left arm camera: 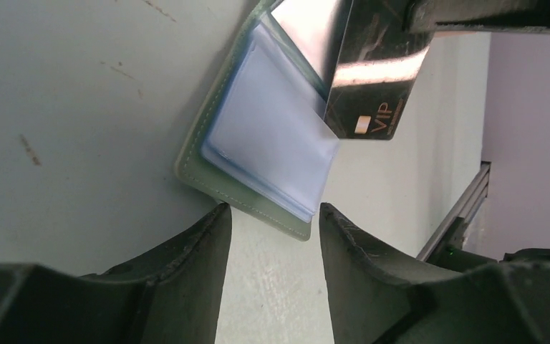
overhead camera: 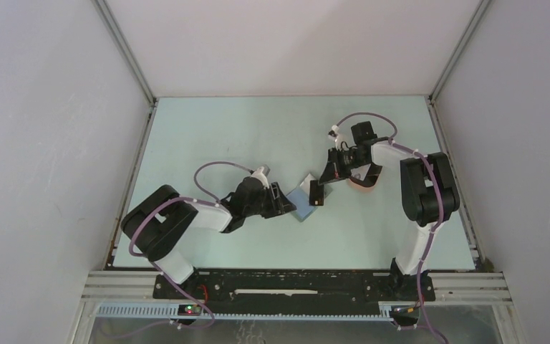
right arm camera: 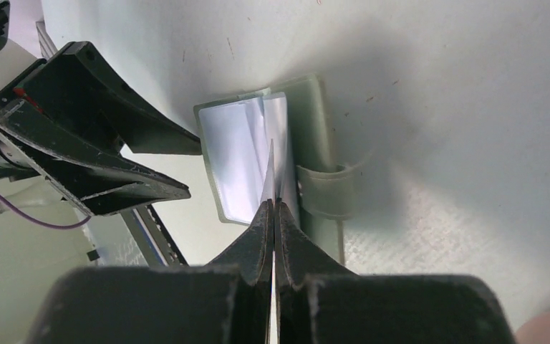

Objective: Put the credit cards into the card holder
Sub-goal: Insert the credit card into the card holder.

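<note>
The card holder (overhead camera: 302, 201) lies open on the table, grey-green (left arm camera: 208, 179) with clear sleeves (left arm camera: 268, 143) fanned up from it. My right gripper (right arm camera: 272, 204) is shut on a black credit card (left arm camera: 376, 86) marked VIP, seen edge-on (right arm camera: 271, 168) in the right wrist view. The card's lower edge hangs above the sleeves (right arm camera: 236, 158). My left gripper (left arm camera: 272, 215) stands open at the holder's near edge, with only that edge between its fingertips. From above, the left gripper (overhead camera: 290, 206) and right gripper (overhead camera: 327, 179) flank the holder. A silvery sheet (left arm camera: 308, 29) behind the black card may be a card or a sleeve.
A salmon-pink tray (overhead camera: 364, 185) sits right of the holder, mostly under the right wrist. The holder's strap loop (right arm camera: 326, 193) sticks out on its far side. Grey walls enclose the table on three sides.
</note>
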You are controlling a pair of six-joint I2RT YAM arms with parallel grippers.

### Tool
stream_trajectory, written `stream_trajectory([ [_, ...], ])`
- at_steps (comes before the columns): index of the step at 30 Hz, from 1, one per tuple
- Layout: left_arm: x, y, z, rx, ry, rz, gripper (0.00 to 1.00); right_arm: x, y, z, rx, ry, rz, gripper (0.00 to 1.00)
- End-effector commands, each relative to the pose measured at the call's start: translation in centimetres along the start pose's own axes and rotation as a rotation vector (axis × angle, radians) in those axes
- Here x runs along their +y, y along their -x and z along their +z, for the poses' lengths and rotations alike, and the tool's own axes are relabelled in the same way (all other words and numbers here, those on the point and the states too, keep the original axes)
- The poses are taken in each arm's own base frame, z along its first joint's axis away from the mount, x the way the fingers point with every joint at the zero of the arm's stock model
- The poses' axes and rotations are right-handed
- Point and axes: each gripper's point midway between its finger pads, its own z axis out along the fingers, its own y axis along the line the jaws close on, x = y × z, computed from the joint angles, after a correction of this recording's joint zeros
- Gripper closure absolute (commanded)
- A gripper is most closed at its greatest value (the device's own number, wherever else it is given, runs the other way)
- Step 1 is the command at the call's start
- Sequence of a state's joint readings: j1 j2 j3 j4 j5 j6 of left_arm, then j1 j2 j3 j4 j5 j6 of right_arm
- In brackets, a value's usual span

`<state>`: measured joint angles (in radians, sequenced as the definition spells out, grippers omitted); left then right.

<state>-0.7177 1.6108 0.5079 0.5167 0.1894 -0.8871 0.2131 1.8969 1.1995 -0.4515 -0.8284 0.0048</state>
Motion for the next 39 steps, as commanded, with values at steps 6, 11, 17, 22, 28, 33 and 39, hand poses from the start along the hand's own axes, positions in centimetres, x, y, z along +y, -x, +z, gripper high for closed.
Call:
stream_trajectory([
  [6,3.3,-1.4,2.3,0.059,0.114,-0.034,0.53,0.2,-0.5,0.8,-0.007,0.057,0.069,1.0],
  [11,4.6,-0.5,2.9,0.069,0.178,0.023,0.55,-0.5,-0.8,0.7,-0.004,0.031,0.088,1.0],
  [17,5.4,0.6,3.4,0.092,0.234,0.081,0.55,-1.5,-1.8,0.7,0.025,-0.012,0.105,1.0],
  [22,5.1,1.0,3.9,0.108,0.228,0.1,0.55,-1.5,-2.5,0.8,0.05,-0.018,0.108,1.0],
  [28,4.8,1.0,4.1,0.114,0.214,0.108,0.55,-1.6,-3.3,1.0,0.081,-0.013,0.116,1.0],
  [33,4.3,1.0,4.3,0.118,0.192,0.112,0.58,-1.5,-3.6,1.4,0.097,0.001,0.126,1.0],
  [39,3.5,0.8,4.7,0.134,0.143,0.11,0.63,-0.8,-3.3,2.0,0.103,0.041,0.135,1.0],
])
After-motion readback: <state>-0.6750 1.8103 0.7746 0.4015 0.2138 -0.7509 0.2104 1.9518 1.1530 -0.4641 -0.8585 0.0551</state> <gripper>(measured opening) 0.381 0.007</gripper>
